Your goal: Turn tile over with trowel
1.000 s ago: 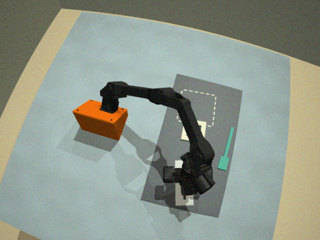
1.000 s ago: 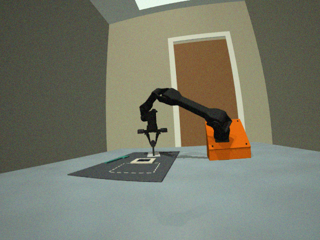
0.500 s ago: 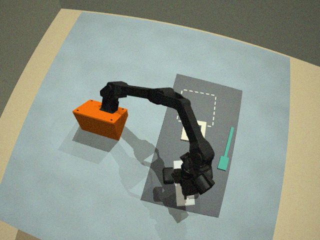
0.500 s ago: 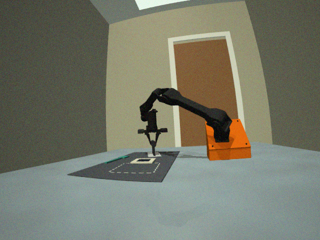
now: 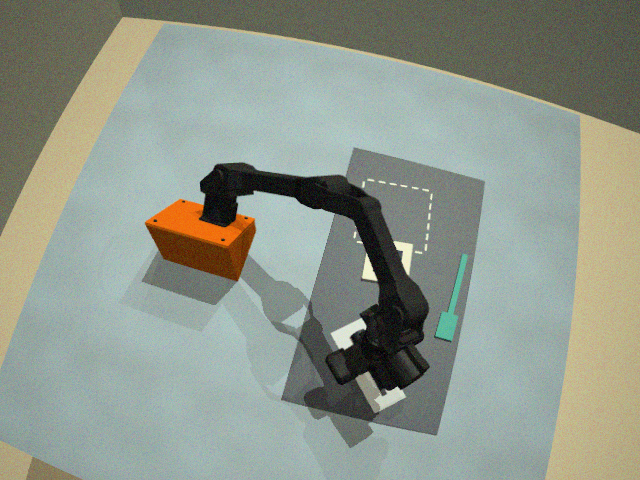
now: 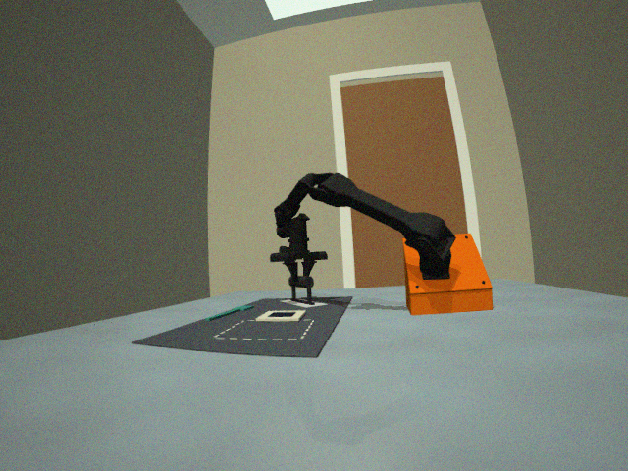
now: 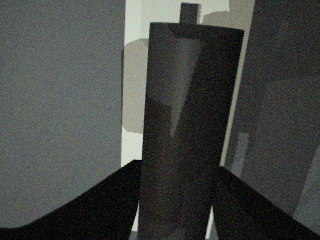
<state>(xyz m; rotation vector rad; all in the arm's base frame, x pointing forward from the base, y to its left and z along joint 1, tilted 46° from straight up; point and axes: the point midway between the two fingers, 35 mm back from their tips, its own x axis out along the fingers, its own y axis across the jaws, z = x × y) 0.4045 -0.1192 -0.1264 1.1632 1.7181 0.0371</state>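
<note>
The trowel has a flat white blade lying on the mat, turned at a slant, and a thick dark handle raised above it on posts. My gripper is shut on the handle, one finger on each side. In the top view the arm hides the fingertips. The cream tile lies flat with its dark marked side up. It is mostly outside the dashed outline, overlapping its near edge in the top view; the arm partly covers it there.
A teal spatula-like tool lies along the edge of the dark mat. The orange base stands on the table off the mat. The forearm passes above the tile.
</note>
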